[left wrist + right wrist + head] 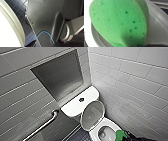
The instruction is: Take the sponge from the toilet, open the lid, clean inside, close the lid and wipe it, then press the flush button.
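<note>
In the corner, a grab bar (42, 125) slants on the left wall, with open floor (79, 136) beside the toilet (72, 108). Its lid (93, 114) stands up. At the bowl's right edge, the right gripper (130, 136) squeezes the sponge (121, 134), close to the right wall (140, 97). I cannot tell how the left gripper (33, 44) is set.

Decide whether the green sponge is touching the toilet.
Cannot tell. In the head view the sponge overlaps the toilet at the bowl's edge; the right wrist view shows no clear gap or contact line either.
</note>
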